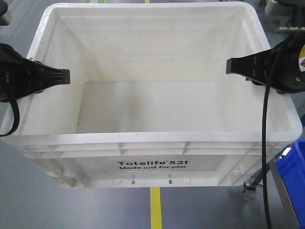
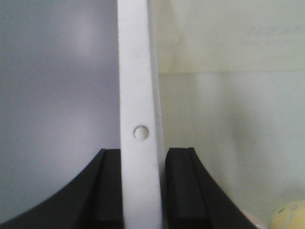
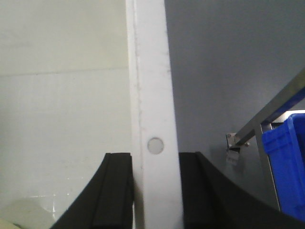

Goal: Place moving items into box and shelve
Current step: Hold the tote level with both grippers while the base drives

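Grip on the left comes from the left pincer (image 2: 143, 155), clamped on the side rim of the large white rectangular plastic tote (image 1: 152, 138) with one black pad against each face of the thin wall. The tote looks to hang between the arms, above the grey floor (image 1: 71, 205). My worry is slip: smooth, narrow plastic pinched at only two spots could slide or tilt out if one arm leads the other, and the wide walls may flex. Inside, the tote is empty. The tote itself is clean and glossy, with a ribbed rim and black "Totelife 521" print on the front. On the right, the right pincer (image 3: 155, 160) is likewise clamped on the opposite rim. Beyond it, a blue plastic bin (image 3: 286, 162) and metal frame (image 3: 271, 109) stand near enough to snag a swing.
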Tool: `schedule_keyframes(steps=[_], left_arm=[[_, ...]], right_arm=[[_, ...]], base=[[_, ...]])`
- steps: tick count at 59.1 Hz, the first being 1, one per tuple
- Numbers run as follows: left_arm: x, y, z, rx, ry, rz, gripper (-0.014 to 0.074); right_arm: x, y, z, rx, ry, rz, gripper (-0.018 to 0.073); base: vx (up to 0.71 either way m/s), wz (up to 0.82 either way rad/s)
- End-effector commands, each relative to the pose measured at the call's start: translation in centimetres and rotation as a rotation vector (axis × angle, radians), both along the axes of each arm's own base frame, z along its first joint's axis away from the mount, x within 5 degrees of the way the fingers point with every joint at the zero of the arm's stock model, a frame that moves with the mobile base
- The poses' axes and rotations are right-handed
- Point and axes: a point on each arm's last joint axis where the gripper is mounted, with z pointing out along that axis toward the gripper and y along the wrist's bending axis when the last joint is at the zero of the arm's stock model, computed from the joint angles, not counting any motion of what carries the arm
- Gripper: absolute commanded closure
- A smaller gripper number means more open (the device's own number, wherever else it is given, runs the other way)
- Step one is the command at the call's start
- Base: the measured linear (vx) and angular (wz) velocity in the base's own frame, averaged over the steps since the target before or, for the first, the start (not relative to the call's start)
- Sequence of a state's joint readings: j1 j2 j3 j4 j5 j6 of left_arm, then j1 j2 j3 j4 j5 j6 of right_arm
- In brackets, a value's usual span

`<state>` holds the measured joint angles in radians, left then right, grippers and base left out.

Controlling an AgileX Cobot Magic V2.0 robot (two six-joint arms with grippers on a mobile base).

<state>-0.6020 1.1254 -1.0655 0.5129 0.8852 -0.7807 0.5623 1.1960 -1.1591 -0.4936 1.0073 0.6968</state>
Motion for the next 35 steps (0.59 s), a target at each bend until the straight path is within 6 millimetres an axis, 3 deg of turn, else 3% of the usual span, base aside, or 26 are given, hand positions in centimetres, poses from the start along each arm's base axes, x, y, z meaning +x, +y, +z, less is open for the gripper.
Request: schedule_keyframes(steps=[1,35], left_arm=[[-0.11,0.00,3.06,-0.033,-0.190,-0.054,0.0488],[-0.11,0.00,3.06,-0.034,-0.190,-0.054,0.0488]], right_arm=[[0.00,-0.46,2.54,-0.004,-0.156,0.030,0.0571],[0.00,-0.46,2.54,-0.004,-0.156,0.030,0.0571]], base=[[0.46,-0.04],[0.45,-0.06]])
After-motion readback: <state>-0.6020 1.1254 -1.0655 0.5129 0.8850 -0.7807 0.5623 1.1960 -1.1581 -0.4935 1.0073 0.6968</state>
